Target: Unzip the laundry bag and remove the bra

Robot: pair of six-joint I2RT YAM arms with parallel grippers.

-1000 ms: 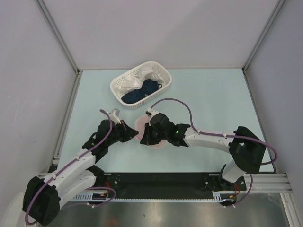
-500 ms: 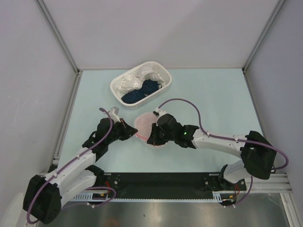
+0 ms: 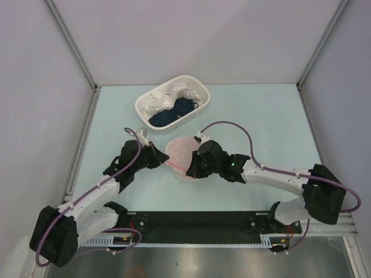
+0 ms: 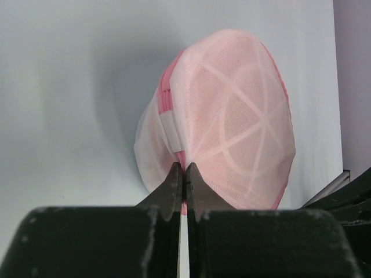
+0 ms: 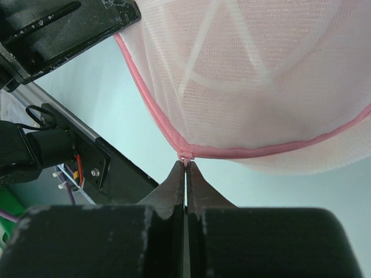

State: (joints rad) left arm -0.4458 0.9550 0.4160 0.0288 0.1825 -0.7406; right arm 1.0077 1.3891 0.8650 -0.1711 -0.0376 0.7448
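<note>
From above, a pale mint desk (image 3: 261, 116) lies between plain grey walls (image 3: 191, 35). At its back, a white lattice plastic basket (image 3: 141, 114) holds a white cloth (image 3: 159, 103) and a dark blue cloth (image 3: 174, 113). Nearer, the round translucent white mesh laundry bag with pink zip edging (image 3: 179, 152) sits between the left pincer (image 3: 164, 163) and the right pincer (image 3: 188, 171).

Left wrist: the left pincer (image 4: 184, 174) is together, clamped on the bag's (image 4: 232, 116) edge below a white tab (image 4: 174, 132).

Right wrist: the right pincer (image 5: 186, 168) pinches the pink zip pull (image 5: 185, 155); the left arm's black body (image 5: 58, 29) crowds the upper left.
</note>
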